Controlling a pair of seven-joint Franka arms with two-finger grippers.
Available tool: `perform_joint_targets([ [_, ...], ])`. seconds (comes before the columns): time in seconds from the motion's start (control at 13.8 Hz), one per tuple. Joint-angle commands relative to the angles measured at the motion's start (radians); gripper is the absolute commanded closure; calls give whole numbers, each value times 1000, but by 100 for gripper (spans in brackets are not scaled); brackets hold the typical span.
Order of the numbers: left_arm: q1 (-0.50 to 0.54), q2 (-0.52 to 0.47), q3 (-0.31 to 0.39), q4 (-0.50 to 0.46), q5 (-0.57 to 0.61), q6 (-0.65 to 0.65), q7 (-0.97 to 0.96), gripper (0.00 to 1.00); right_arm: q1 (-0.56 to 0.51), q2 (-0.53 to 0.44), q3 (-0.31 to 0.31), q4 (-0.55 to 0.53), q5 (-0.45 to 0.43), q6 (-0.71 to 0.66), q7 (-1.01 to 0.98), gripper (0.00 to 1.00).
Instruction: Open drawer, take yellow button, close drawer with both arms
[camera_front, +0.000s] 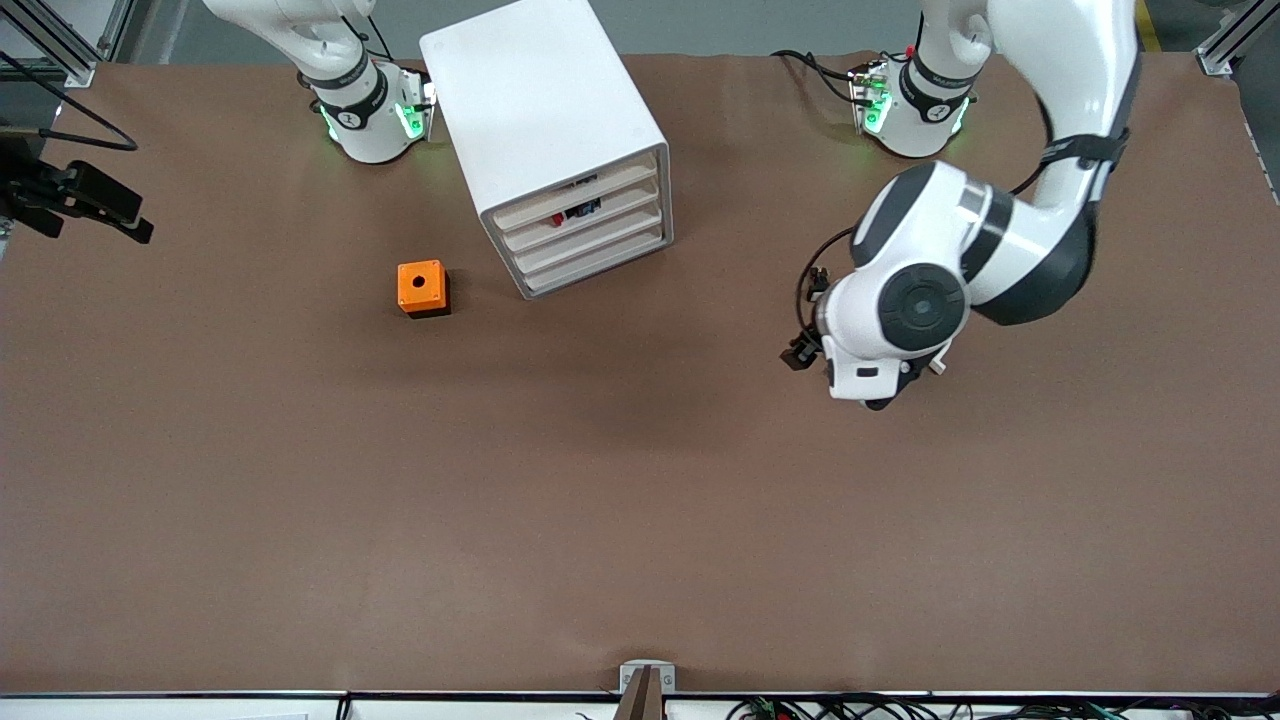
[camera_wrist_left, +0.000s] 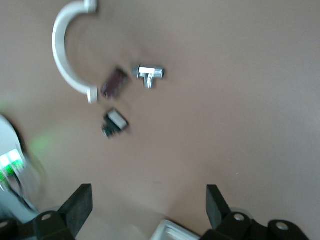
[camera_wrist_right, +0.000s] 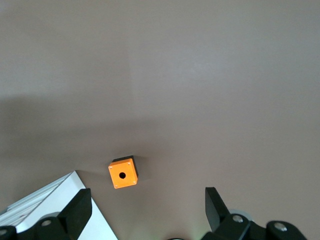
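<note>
**Both Arms Raised, Grippers Released, Button in the Cabinet**

1. Left arm (camera_front: 1010, 250): it rises from its base, arcs over the table and folds down. Its wrist points down at a slant at the table, off the cabinet (camera_front: 545, 110) toward the left arm's end. The left gripper (camera_wrist_left: 147, 210) hangs over bare table with its two fingers (camera_wrist_left: 80, 205) spread wide and nothing between them.

2. Under the left gripper, the left wrist view shows four small parts lying close together:
   - a white C-shaped clamp (camera_wrist_left: 62, 55);
   - a dark reddish part (camera_wrist_left: 114, 83);
   - a chrome T-fitting (camera_wrist_left: 148, 74);
   - a small black part with a white face (camera_wrist_left: 115, 121).

3. Right arm (camera_front: 330, 50): it leaves its base and runs out of the front view at the top. The right gripper (camera_wrist_right: 147, 210) is up in the air, its fingers likewise wide apart and empty. It is over the table beside the cabinet.

4. Button (camera_front: 570, 213): a small red-orange and dark item shows in the gap between the upper drawers (camera_front: 600, 245) at the cabinet's front. Its long axis appears to run along the drawer front, with the orange end toward the right arm's end. Finer detail cannot be told.

5. Orange cube (camera_front: 422, 288): it stands beside the cabinet toward the right arm's end, with its round hole up.
</note>
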Motion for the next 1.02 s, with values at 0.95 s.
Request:
perform_joint_targets([
  [0.95,-175,237,7,74,-760,4,-908,15,270,98,5,-48,63,74,415,0],
])
